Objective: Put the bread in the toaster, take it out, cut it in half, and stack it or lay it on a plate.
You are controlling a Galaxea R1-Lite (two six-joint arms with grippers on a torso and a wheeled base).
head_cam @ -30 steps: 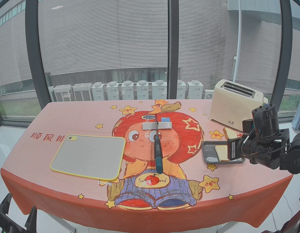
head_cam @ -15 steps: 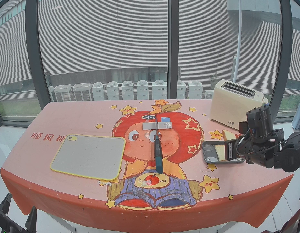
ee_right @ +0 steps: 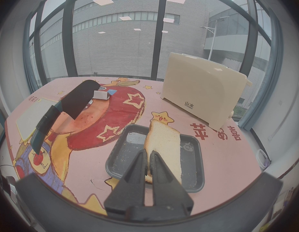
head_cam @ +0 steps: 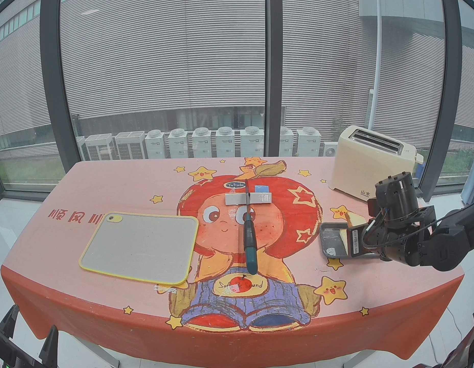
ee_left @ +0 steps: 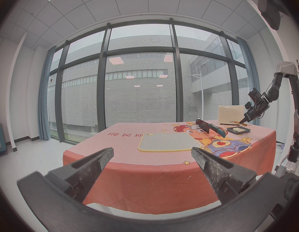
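One slice of bread (ee_right: pixel 164 142) sits over the dark metal tray (ee_right: pixel 123 152), and the right pincer (ee_right: pixel 151 165) grips it by one edge, the two fingers drawn narrow with only the slice's thickness between them. The slice is pale with a browner crust and stands tilted rather than flat. It cannot be told whether its lower edge touches the tray floor. In the head view the right pincer (head_cam: pixel 355 241) hangs over the tray (head_cam: pixel 330 238), and a corner of the bread (head_cam: pixel 357 219) shows above it on the side towards the toaster.

The cream toaster (head_cam: pixel 372 167) stands just behind the tray, towards the window, its two slots facing up. To the robot's left of the tray lies a knife (head_cam: pixel 250 236) with a teal handle, its dark blade propped on a small grey rest (head_cam: pixel 249 198). Farther left of the tray, beyond the knife, a grey cutting board (head_cam: pixel 140 246) with a yellow rim lies flat. All of these sit on the surface (head_cam: pixel 119 190), which is covered by a pink cartoon cloth.

The left pincer (ee_left: pixel 151 152) is spread wide with nothing between its fingers. It is well apart from the tray, out beyond the surface's edge on the cutting-board side.
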